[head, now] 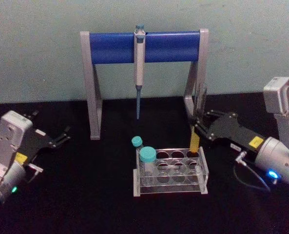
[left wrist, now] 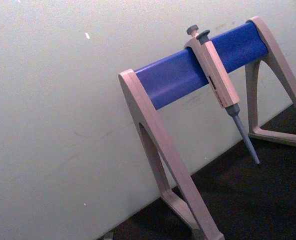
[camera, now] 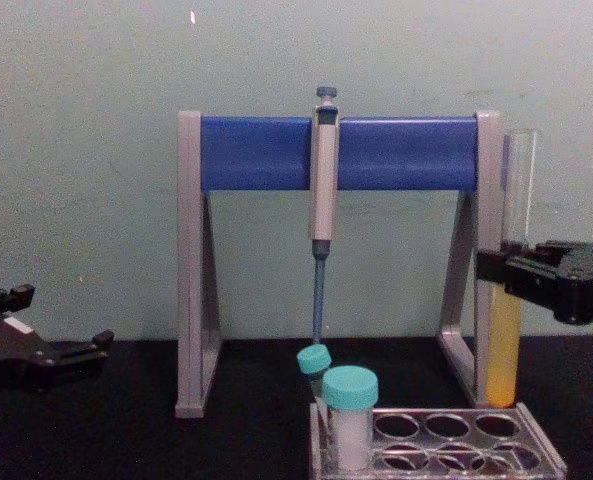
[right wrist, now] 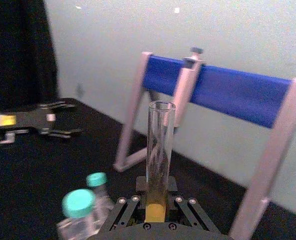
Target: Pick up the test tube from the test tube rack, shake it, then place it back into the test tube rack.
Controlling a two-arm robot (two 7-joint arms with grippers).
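Above the black tabletop (head: pixel 86 195), our right gripper (camera: pixel 498 268) clamps the long clear glass test tube (camera: pixel 505 330) (likely fragile and slippery; we'd grip mid-length) upright over the right rear corner of the low clear plastic rack (head: pixel 171 190). The left gripper (head: pixel 61 136) idles far left, fingers apart.

One test tube (camera: pixel 504 340), one rack (head: pixel 204 170), two teal-capped tubes (head: pixel 147 156), one pipette (head: pixel 139 58), one stand (head: pixel 110 48) — two end effectors (head: pixel 64 135) (head: pixel 194 127).

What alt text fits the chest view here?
The right tool grips the test tube upright, holding yellow liquid, at the back right corner of the test tube rack. The left tool rests open at lower left; a pipette hangs from the stand behind.
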